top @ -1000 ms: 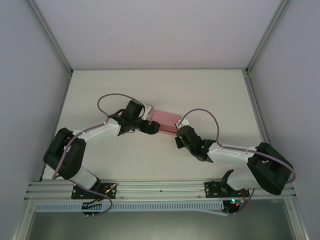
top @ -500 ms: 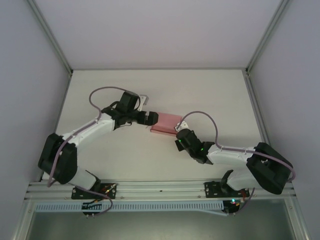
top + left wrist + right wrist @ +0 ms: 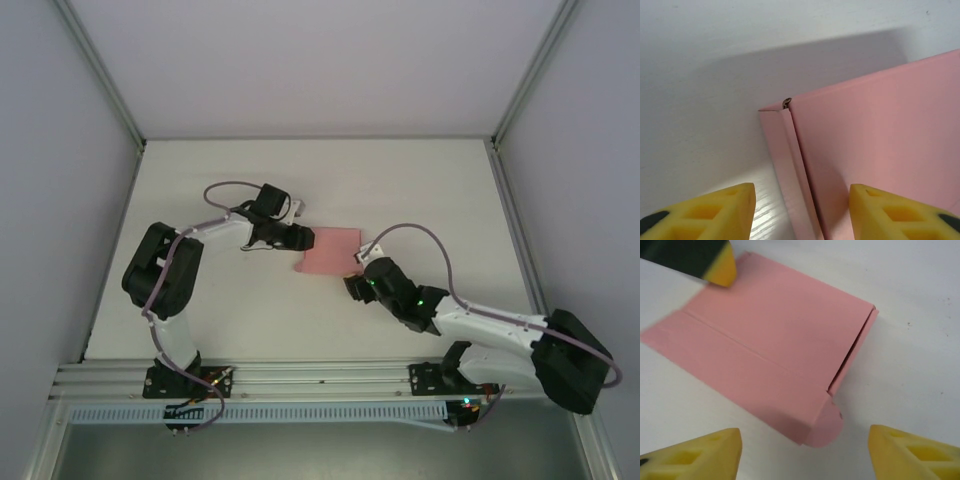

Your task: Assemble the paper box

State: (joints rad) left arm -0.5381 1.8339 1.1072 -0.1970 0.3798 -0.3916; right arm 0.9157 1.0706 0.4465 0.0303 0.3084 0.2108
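The paper box (image 3: pixel 328 250) lies about the middle of the white worktop (image 3: pixel 250 320), well away from every edge. It is thin pink card, matte and smooth, folded into a flat rectangle. In the right wrist view the paper box (image 3: pixel 775 340) shows one straight crease along its length, a narrow slot at one short end, and a small rounded tab at the corner nearest the camera. In the left wrist view the paper box (image 3: pixel 880 135) has a slim folded strip down one side and a tiny dark gap where two layers meet at the corner. The worktop there shows faint grain.

The left pincer (image 3: pixel 303 239) sits at the box's left end. Its jaws stand partly apart, and the box's edge runs between the blocky yellow fingers (image 3: pixel 715 207). One finger is clear of the card, so nothing is clamped. One yellow fingertip (image 3: pixel 720 267) meets the box's far corner; whether it presses there cannot be told.

The right pincer (image 3: pixel 356 278) is just beside the box's right end. Its jaws are wide, with bare worktop between the yellow fingers (image 3: pixel 910 450) and the rounded tab just ahead.
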